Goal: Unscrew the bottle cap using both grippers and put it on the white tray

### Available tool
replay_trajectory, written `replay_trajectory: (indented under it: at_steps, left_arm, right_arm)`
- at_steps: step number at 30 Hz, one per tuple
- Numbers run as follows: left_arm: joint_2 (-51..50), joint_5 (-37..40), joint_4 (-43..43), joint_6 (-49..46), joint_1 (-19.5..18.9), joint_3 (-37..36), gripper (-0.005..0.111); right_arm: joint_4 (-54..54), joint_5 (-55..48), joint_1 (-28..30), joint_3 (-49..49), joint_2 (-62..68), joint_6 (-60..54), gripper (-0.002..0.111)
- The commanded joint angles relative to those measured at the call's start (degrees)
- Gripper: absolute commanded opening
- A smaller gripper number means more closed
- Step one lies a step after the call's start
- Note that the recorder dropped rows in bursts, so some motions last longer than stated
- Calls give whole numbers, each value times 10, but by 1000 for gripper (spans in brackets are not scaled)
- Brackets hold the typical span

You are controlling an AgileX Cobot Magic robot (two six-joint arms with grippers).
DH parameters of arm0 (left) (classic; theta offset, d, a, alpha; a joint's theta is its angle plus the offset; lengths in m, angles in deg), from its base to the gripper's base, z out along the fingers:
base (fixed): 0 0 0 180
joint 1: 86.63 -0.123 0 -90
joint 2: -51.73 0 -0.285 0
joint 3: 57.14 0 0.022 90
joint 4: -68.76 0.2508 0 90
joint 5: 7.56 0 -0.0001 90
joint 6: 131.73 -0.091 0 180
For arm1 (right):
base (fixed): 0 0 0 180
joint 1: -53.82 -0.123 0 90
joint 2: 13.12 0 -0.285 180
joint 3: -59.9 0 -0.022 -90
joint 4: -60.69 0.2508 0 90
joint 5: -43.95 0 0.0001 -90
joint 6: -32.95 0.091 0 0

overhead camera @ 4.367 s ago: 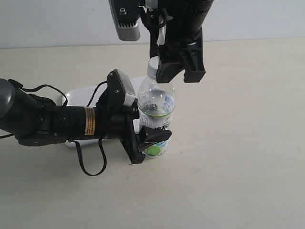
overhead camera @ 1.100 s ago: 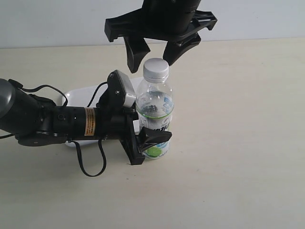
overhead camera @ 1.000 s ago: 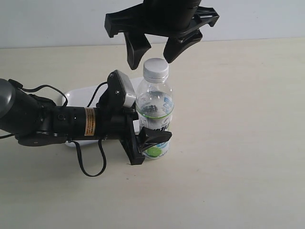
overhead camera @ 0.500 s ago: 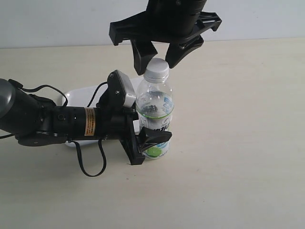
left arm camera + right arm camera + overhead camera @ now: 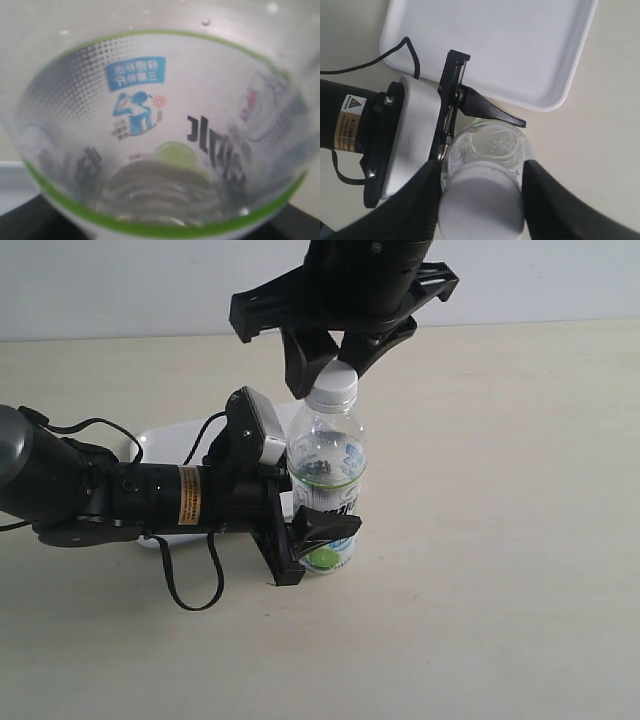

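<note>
Right gripper (image 5: pixel 330 372) is sitting at the same height as 0.5 s ago: its fingers (image 5: pixel 298 375), parted, are now straddling the bottle cap (image 5: pixel 336 383), just beside it. Left gripper (image 5: pixel 310 525) is clamping the bottle (image 5: pixel 327 462) upright; white tray (image 5: pixel 165 440) just beyond its fingers.

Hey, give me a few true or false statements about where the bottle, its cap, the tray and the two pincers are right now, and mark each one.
1. The small round white ribbed plastic cap sits on the neck of the small clear plastic bottle. True.
2. The bottle lies on its side on the beige table. False: it stands upright.
3. The left pincer is clamped around the bottle's labelled body. True.
4. The right pincer grips the bottle's base. False: it hangs over the top, with a finger on each side of the cap.
5. The flat white rectangular plastic tray holds no cap. True.
</note>
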Motion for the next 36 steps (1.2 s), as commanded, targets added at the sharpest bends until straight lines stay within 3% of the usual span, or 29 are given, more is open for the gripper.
replay_trajectory:
  at_steps: [1,20,36]
  left_arm:
    - [5,3,2,0,1,-1,0]
    - [5,3,2,0,1,-1,0]
    - [5,1,2,-1,1,-1,0]
  right_arm:
    - [-8,4,2,-2,-8,-92,0]
    - [-16,4,2,-2,-8,-627,0]
    - [-21,4,2,-2,-8,-661,0]
